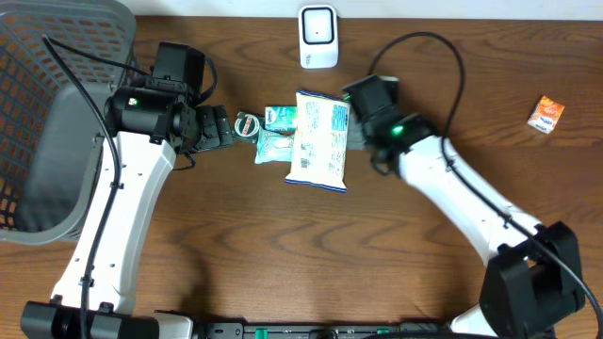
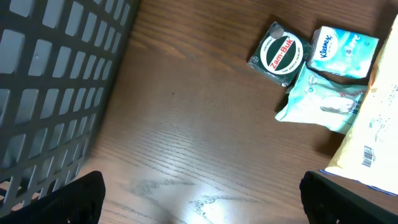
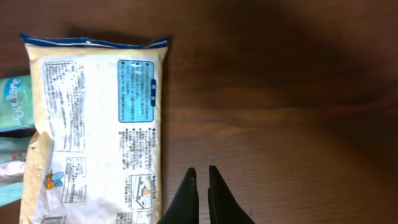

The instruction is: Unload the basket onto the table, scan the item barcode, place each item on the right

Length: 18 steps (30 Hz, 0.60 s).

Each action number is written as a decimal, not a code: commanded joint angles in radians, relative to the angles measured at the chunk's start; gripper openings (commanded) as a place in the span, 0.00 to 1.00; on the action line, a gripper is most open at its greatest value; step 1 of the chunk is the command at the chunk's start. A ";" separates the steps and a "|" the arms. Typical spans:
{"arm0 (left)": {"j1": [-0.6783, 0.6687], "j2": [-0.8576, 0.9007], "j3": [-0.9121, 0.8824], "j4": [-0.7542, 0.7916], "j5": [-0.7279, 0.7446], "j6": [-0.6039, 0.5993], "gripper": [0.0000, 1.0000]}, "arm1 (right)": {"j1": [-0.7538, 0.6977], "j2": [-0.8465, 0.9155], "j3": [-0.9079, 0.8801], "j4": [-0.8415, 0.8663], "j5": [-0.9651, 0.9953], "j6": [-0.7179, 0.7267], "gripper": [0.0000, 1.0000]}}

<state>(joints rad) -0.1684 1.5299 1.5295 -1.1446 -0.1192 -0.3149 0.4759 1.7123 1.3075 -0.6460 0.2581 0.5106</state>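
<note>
While the right gripper [image 3: 202, 171] sits clenched on nothing just right of the snack packet [image 1: 319, 139], left gripper [image 1: 222, 128] gapes, off to its left. Packet lies flat, print up; likely light, crinkly, slippery, so pinch an edge seam. Scanner [image 1: 318, 38] stands beyond it.
</note>
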 commanded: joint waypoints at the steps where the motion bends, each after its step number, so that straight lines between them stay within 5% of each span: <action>1: 0.002 -0.002 -0.001 -0.002 -0.016 -0.005 0.98 | -0.046 0.021 -0.003 0.021 -0.283 -0.122 0.36; 2: 0.002 -0.002 -0.001 -0.002 -0.016 -0.005 0.99 | -0.050 0.025 -0.003 0.030 -0.323 -0.150 0.66; 3: 0.002 -0.002 -0.001 -0.002 -0.016 -0.005 0.99 | -0.050 0.030 -0.003 0.034 -0.344 -0.166 0.82; 4: 0.002 -0.002 -0.001 -0.002 -0.016 -0.005 0.99 | -0.050 0.039 -0.003 0.035 -0.347 -0.167 0.86; 11: 0.002 -0.002 -0.001 -0.002 -0.016 -0.005 0.99 | -0.059 0.161 -0.012 0.070 -0.423 -0.128 0.96; 18: 0.002 -0.002 -0.001 -0.002 -0.016 -0.005 0.99 | -0.159 0.308 -0.012 0.140 -0.705 -0.063 0.95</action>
<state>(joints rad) -0.1684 1.5299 1.5295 -1.1446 -0.1192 -0.3149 0.3794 1.9747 1.3022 -0.5350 -0.2413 0.4164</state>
